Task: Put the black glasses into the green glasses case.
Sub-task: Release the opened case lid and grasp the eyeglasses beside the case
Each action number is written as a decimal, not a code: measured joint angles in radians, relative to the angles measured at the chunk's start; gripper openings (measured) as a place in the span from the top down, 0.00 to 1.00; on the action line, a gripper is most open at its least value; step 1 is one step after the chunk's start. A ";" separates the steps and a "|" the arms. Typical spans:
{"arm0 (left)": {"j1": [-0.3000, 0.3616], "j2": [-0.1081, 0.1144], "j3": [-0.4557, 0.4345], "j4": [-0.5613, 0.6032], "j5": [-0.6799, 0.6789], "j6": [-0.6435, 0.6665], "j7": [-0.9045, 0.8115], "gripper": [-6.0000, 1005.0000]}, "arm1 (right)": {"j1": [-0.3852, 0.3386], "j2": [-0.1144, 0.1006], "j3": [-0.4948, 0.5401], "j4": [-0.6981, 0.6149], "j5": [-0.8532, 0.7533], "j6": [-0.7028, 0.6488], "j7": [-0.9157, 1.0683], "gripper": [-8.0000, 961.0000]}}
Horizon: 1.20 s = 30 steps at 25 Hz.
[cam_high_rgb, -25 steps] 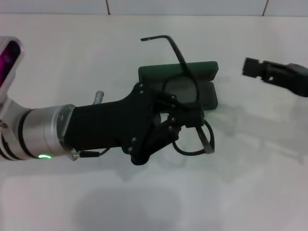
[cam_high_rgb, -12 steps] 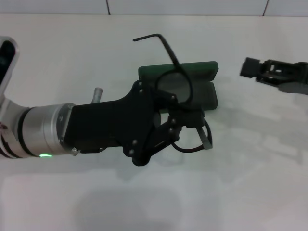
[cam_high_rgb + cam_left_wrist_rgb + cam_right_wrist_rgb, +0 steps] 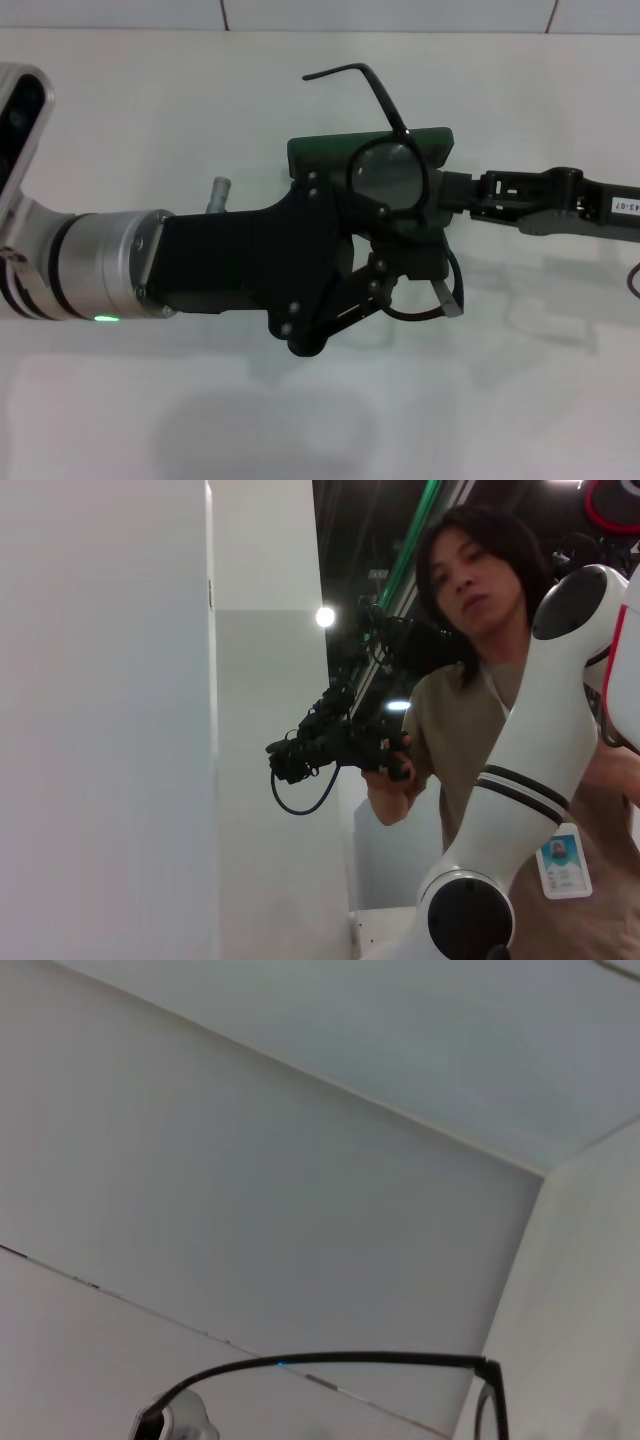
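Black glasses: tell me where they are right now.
In the head view, the black glasses sit centre-frame, held by the left gripper over the open green glasses case, with the right gripper alongside.

Head view: bright, even overhead light on the white table (image 3: 300, 420), slightly washed out, with soft diffuse shadows under the left arm (image 3: 230, 265) and faint ones near the right gripper (image 3: 450, 190). Left wrist view: pale wall (image 3: 100, 720) overexposed, dark background behind with one hard point-light glare (image 3: 323, 616); the person (image 3: 480, 680) is slightly soft. Right wrist view: flat grey light, low contrast, the black glasses (image 3: 340, 1365) temple arm blurred up close.
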 joint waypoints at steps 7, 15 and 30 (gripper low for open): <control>0.001 0.001 0.001 0.002 -0.001 0.000 0.009 0.96 | 0.000 0.001 -0.001 0.013 -0.010 -0.005 0.033 0.65; -0.004 -0.002 0.022 0.002 -0.016 0.000 0.020 0.96 | 0.003 0.014 -0.007 0.017 -0.022 0.006 0.034 0.65; -0.004 -0.005 0.088 -0.006 -0.068 -0.003 0.047 0.96 | 0.013 0.030 -0.039 0.018 -0.024 0.028 0.034 0.65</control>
